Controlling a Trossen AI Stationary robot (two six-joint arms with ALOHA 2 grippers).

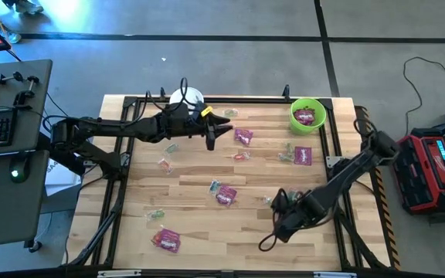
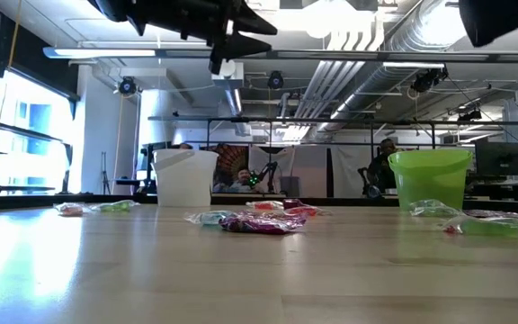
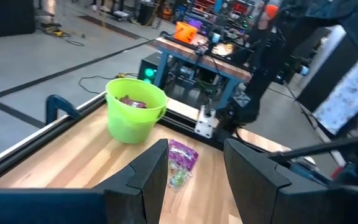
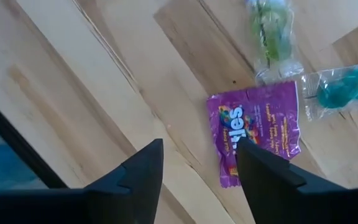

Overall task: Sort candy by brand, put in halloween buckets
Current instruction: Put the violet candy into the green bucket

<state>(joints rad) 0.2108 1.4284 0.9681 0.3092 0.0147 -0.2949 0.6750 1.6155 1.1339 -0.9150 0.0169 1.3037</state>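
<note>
nearest, by the table's (image 1: pixel 130 232) near edge, one purple packet (image 1: pixel 166 240) lies alone, untouched. a little further in, the right gripper (image 4: pixel 197 149) hangs low over the boards with its fingers about half open and empty. another purple packet (image 4: pixel 260 127) lies flat just ahead of them, with a green piece (image 4: pixel 269 34) and a bluish piece (image 4: pixel 344 87) close beside it. i'd say it is lining up a pick. next it needs to drop, straddle only the packet, pinch it, then carry it to the green bucket (image 1: pixel 307 114) at the far right corner, where purple ones already sit. further back, the left gripper (image 3: pixel 196 146) hovers apart and empty near the white bucket (image 1: pixel 185 98) on the far edge.
</note>
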